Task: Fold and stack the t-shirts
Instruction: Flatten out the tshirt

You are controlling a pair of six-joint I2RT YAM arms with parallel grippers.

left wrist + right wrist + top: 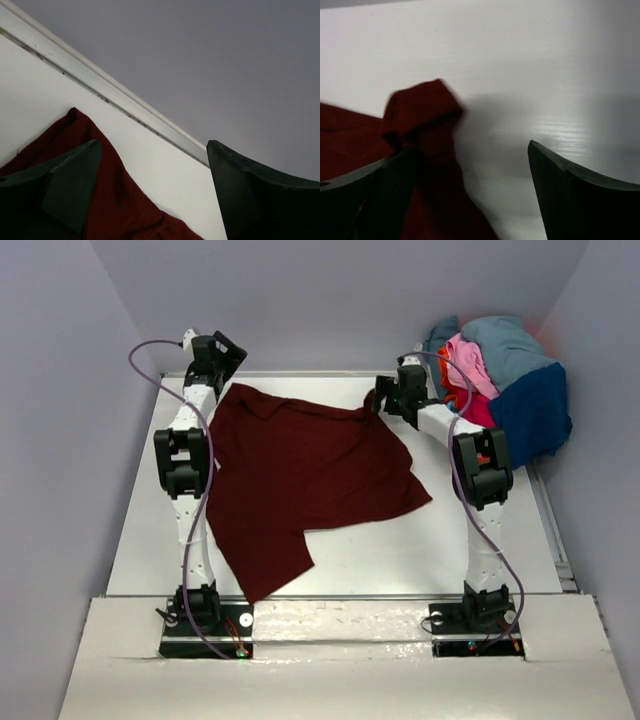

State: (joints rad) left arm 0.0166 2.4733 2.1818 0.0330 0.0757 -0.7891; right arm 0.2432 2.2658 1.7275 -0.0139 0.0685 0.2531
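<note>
1. Now the maroon shirt point(300, 480) lies spread and rumpled on the white surface point(400, 560).
2. Left hand point(152, 147): fingers wide apart, grasping nothing, over the shirt's far left corner.
3. Right hand point(470, 147): likewise unclenched, beside the far right corner.
4. Other shirts point(505, 380) sit heaped at far right.

The dark maroon t-shirt point(300, 480) lies opened out but rumpled across the middle of the counter point(400, 560), its far right corner bunched up. The rest sit crumpled in a heap at the far right corner: light teal-blue t-shirt point(505, 340) on top, pink t-shirt point(468, 360) beside it, navy blue t-shirt point(532, 412) draped down the right side, and bright red t-shirt point(478, 412) low at the front.
</note>
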